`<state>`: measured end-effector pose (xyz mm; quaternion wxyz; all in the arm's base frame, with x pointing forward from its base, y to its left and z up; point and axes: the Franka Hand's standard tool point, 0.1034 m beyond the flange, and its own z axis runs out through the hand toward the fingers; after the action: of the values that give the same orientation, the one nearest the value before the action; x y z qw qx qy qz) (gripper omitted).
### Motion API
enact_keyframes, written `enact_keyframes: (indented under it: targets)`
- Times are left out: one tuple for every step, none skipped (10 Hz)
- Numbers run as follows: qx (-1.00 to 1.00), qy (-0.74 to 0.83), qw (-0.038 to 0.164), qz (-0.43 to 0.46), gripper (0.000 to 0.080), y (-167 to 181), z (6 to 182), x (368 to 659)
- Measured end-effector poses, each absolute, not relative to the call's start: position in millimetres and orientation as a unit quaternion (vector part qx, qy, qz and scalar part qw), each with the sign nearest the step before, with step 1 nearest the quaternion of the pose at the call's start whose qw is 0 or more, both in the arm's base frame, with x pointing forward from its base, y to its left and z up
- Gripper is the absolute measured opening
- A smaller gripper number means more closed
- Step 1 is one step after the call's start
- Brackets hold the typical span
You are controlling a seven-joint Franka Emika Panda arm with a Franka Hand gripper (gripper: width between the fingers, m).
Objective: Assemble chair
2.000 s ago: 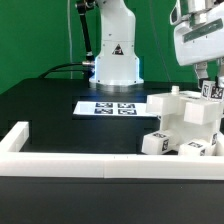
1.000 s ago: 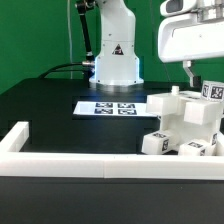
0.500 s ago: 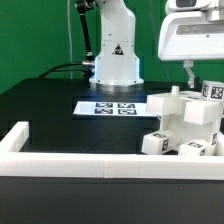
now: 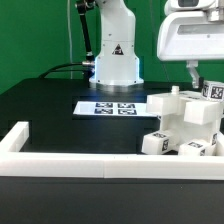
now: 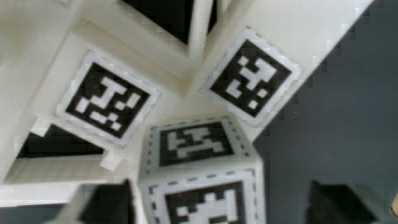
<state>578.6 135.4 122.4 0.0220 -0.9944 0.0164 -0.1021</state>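
Observation:
The chair's white block pieces (image 4: 185, 120) stand clustered at the exterior view's right, behind the rail, and each carries black-and-white tags. Two smaller tagged blocks (image 4: 155, 143) lie in front of the big one. My gripper (image 4: 196, 78) hangs over the top of the cluster, next to an upright tagged piece (image 4: 212, 90). In the wrist view a narrow white tagged piece (image 5: 199, 150) runs between my dark fingertips (image 5: 111, 205). My gripper (image 5: 222, 205) is open around it, with a visible gap on one side. More tagged faces (image 5: 107, 100) fill the rest of that view.
A long white border rail (image 4: 70, 140) runs along the front and turns back at the exterior view's left. The marker board (image 4: 108, 106) lies flat on the black table before the robot's white base (image 4: 115, 60). A green wall stands behind.
Since two seconds ago my hand has shifted slightly toward the exterior view's right above the chair pieces. Over the last second it has hardly moved.

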Motion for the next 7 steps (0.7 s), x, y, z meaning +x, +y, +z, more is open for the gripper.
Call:
enact_keyframes:
  targets:
    - [-0.994, 0.017, 0.022, -0.102, 0.0284, 134.9, 122.5, 578.8]
    - [-0.994, 0.017, 0.022, -0.102, 0.0285, 134.9, 122.6, 578.8]
    - [-0.994, 0.017, 0.022, -0.102, 0.0285, 134.9, 122.6, 578.8]
    - [-0.994, 0.017, 0.022, -0.102, 0.0285, 134.8, 122.6, 578.8]
    - [-0.994, 0.019, 0.022, -0.102, 0.0285, 134.9, 122.6, 578.8]
    - [-0.994, 0.029, 0.023, -0.102, 0.0285, 134.8, 122.6, 578.8]
    - [-0.994, 0.035, 0.024, -0.102, 0.0285, 134.4, 122.6, 579.0]
